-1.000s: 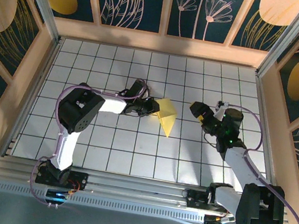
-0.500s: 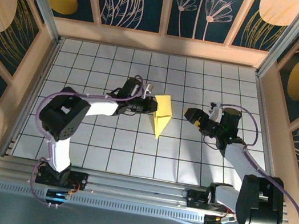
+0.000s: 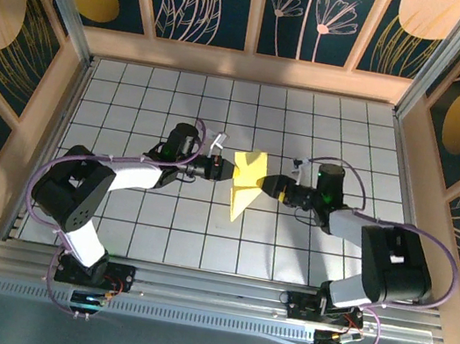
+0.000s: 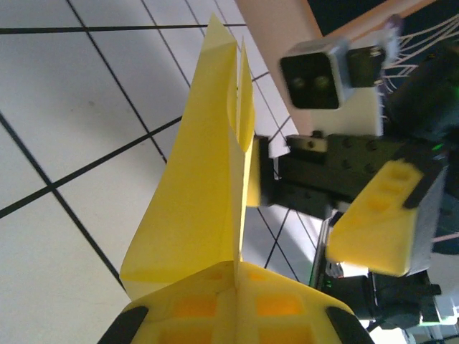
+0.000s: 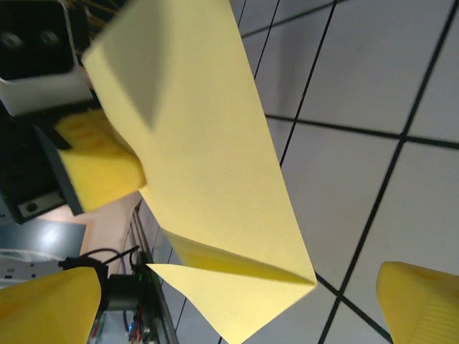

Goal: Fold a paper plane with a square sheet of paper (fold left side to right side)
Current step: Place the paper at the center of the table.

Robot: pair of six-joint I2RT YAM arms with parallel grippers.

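The square sheet of paper is folded into a pointed yellow paper plane (image 3: 246,182), held off the table at mid-field with its tip toward the near edge. My left gripper (image 3: 223,169) is shut on its left edge. In the left wrist view the plane (image 4: 201,179) rises from between my closed yellow fingers (image 4: 186,308). My right gripper (image 3: 274,186) stands open just right of the plane. In the right wrist view the plane (image 5: 208,158) hangs between my two spread fingertips (image 5: 46,308), without touching either.
The white grid table (image 3: 202,229) is walled by wooden rails (image 3: 249,66) at the back and both sides. The two arms meet at the middle, wrists nearly facing. The right gripper's finger (image 4: 376,229) shows just beyond the plane in the left wrist view.
The right gripper has moved left, down to the plane's right side, staying open. The left arm has lifted, drawn back a little to the left and turned, and the plane now stands more on edge.
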